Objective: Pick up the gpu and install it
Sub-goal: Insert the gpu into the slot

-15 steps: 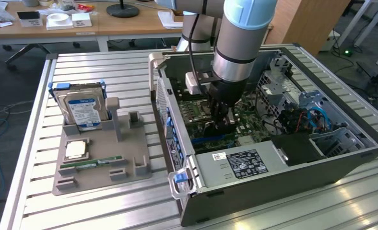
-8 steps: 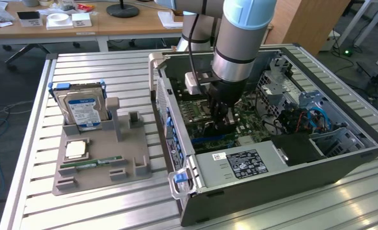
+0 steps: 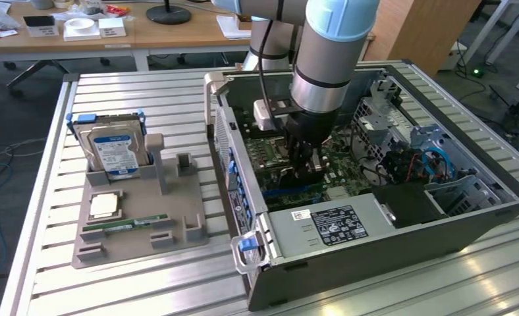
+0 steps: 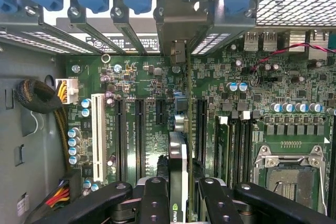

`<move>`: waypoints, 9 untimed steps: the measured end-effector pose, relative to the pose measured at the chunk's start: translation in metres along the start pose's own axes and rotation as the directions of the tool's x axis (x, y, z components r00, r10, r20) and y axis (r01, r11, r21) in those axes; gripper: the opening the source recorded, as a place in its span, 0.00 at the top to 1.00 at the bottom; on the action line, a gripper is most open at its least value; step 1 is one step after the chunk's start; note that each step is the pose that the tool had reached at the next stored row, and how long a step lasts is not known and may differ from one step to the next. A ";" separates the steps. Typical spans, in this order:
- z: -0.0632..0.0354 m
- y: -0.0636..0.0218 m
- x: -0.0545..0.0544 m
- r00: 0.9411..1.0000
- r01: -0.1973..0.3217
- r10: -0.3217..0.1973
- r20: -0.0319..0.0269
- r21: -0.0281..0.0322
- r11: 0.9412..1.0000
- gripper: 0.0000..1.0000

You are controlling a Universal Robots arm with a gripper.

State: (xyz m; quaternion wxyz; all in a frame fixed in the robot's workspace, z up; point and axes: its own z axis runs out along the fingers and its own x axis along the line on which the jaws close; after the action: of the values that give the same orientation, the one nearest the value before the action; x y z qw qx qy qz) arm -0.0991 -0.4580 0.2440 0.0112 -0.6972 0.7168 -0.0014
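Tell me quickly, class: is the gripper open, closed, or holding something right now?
Gripper: closed on the gpu, which it holds edge-on over the motherboard.

Thin dark gpu (image 4: 178, 163), on edge, over the motherboard (image 4: 142, 77) slots.

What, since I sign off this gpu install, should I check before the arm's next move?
1. Grip: the gripper is closed on the gpu, which stands edge-on between its fingers: ok.
2. Alignment: the card runs parallel to the long black slots: ok.
3. Seating: the card hides the slot beneath it: cannot tell.
4. Orientation: the card's far end points toward the rear slot covers: ok.
5. Cables: the red and black wire and the sleeved cable bundle lie away from the card: ok.
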 end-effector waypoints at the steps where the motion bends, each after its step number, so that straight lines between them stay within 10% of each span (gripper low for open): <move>1: 0.0002 0.0000 0.000 1.000 0.000 0.000 0.000 0.000 1.000 0.73; 9: 0.0002 0.0000 0.000 1.000 0.000 0.000 0.001 0.000 1.000 0.73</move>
State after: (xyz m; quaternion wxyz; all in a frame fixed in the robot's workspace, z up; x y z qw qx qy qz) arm -0.0991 -0.4580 0.2438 0.0115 -0.6972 0.7168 -0.0013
